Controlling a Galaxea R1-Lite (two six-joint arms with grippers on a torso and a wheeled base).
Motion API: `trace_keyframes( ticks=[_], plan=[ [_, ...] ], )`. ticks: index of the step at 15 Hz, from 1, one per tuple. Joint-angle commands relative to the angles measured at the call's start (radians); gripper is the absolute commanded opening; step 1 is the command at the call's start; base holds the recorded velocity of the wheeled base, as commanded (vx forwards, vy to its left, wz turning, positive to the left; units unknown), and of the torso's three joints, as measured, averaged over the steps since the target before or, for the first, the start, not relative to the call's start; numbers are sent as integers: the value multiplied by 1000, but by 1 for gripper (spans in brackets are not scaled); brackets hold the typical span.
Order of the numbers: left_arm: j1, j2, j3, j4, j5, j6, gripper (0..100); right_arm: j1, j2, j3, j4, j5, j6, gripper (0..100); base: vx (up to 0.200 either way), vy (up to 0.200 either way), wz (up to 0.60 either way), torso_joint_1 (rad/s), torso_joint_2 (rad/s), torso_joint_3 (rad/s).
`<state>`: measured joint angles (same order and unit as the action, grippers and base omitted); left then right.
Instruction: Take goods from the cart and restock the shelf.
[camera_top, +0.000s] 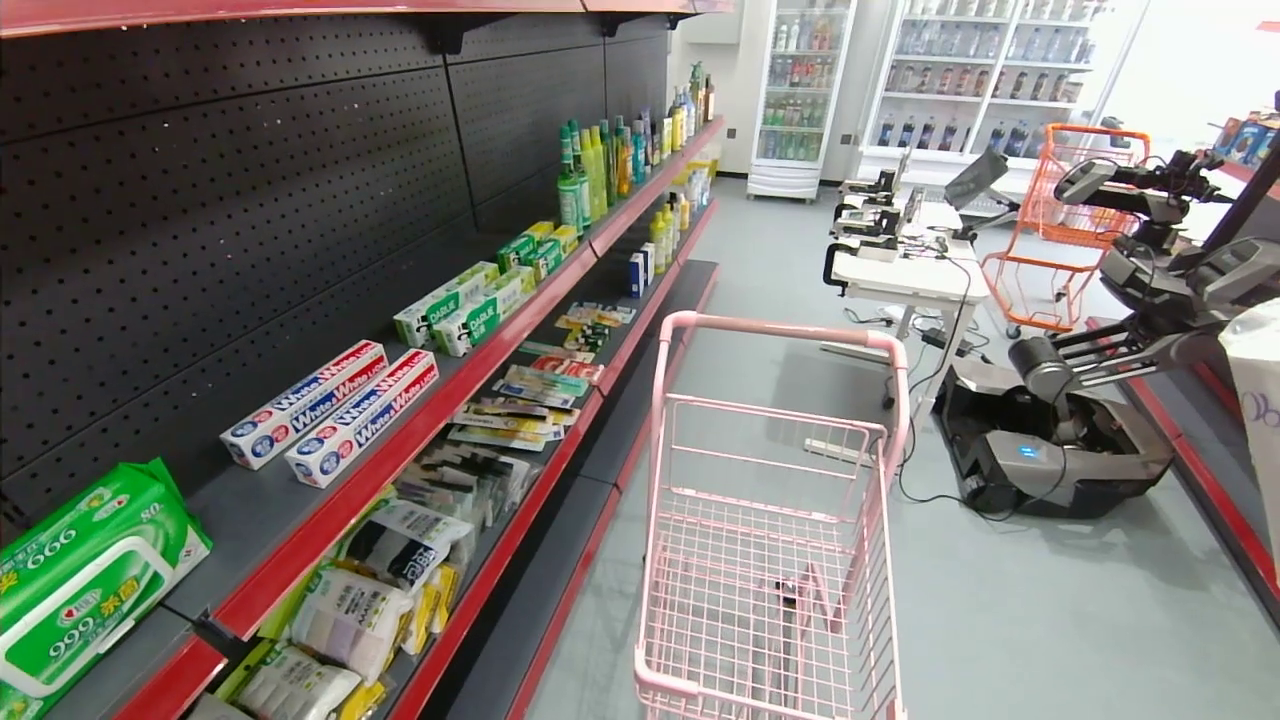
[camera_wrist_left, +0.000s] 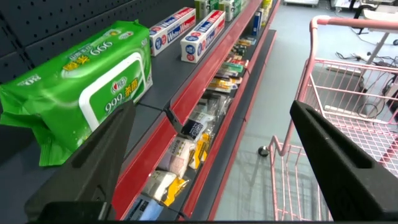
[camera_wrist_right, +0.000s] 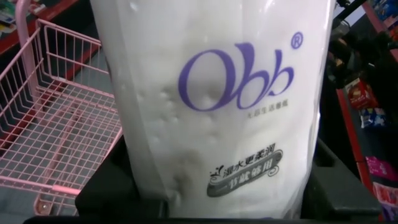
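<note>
The right claw is clamped on a tall white pack, a finger pressed against each flank, so the pack stands upright in the grip with its long axis running up and away from the wrist. In the head view this pack sits at the far right edge, well apart from the shelf, which runs along the robot's left. The pink cart stands between the two, so the pack has to go leftward over or around the cart rim to reach the shelf. That is the relation the coming move seems to turn on: goods on the right, shelf on the left, cart in the way. The left claw is spread wide with nothing in it, and it hangs just beside the shelf's red edge, near the green wipes lying flat on the top board. It is the nearer arm by a good margin. A bare grey stretch lies between the wipes and the toothpaste boxes, likely room for the pack, though it would probably need to be laid down or set with its broad face to the pegboard. A handover to the left arm looks possible, but the right arm's own reach cannot be told.
</note>
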<state>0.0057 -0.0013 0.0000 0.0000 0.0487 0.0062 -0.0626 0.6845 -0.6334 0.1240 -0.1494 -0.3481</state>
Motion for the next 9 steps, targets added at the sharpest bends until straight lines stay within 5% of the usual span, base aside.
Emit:
trace_keyframes(
  ticks=[1,9],
  plan=[
    [0,1,0,0,0,0,100,0,10,1,0,1,0,0,0,0,0,124,-271,-139],
    [0,1,0,0,0,1,100,0,20,8,0,1,0,0,0,0,0,101,-203,-101]
  ],
)
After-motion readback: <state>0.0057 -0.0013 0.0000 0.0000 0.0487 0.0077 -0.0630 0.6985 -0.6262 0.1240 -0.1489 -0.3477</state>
